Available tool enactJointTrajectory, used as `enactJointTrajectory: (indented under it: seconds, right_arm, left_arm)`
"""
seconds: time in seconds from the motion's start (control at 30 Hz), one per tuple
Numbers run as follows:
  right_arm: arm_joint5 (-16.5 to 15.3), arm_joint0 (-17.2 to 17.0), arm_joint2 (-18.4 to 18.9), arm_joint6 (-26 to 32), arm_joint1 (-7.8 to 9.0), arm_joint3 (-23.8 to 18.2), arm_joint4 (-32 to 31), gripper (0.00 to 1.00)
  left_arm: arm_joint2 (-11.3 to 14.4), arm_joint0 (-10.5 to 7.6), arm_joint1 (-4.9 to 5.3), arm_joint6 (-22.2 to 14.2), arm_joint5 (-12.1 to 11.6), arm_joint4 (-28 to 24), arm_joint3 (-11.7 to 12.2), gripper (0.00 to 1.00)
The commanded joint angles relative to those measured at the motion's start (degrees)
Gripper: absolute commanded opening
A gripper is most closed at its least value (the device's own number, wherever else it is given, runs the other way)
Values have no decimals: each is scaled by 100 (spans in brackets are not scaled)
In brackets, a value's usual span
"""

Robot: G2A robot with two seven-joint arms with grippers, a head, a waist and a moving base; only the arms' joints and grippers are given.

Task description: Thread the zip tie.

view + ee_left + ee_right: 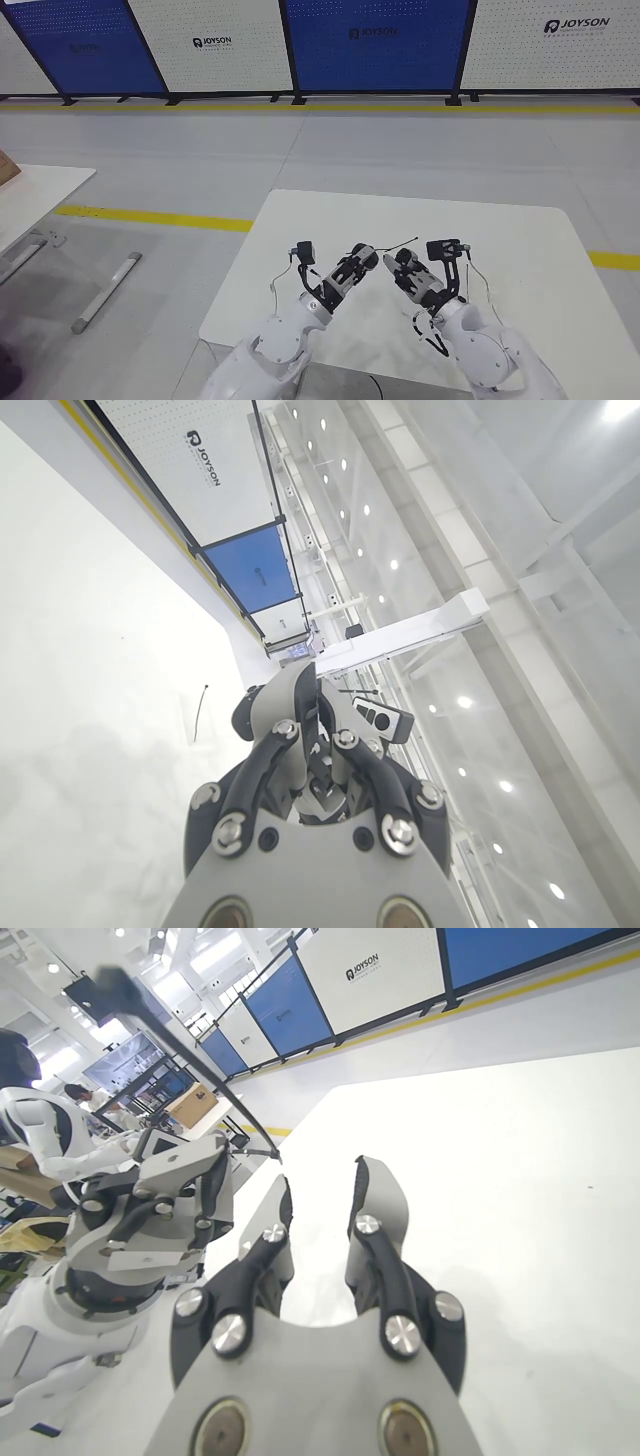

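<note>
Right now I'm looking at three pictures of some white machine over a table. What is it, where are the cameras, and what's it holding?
It is a two-armed robot at a white table. One picture looks down from above its arms; the other two come from cameras on each wrist, looking along that arm's gripper. The left gripper is shut and seems to pinch a black zip tie, whose strap sticks out toward the right arm. The right gripper is open and holds nothing. A second zip tie lies loose on the table.
</note>
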Motion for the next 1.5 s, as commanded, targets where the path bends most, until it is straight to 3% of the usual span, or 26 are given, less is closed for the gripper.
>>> enactJointTrajectory:
  seconds: [0.0,0.2,0.83,0.93,1.23,1.47]
  right_arm:
    - [-8,-7,4,-12,1,-8,-1,24]
    - [-35,-13,1,-14,5,-20,-6,18]
    - [-71,53,-65,64,5,-18,-43,20]
    - [-64,58,-67,46,4,-15,-40,0]
    - [-50,75,-73,70,4,10,-21,0]
    - [-19,104,-93,163,6,51,-51,0]
  left_arm:
    - [13,1,-1,-39,29,-5,2,0]
    - [33,5,-4,-92,84,24,12,0]
    - [70,-31,-21,-136,158,58,40,0]
    - [68,-34,-24,-127,156,58,41,0]
    - [38,-38,-32,-89,121,1,22,0]
    - [22,3,-30,-166,-54,-36,-34,0]
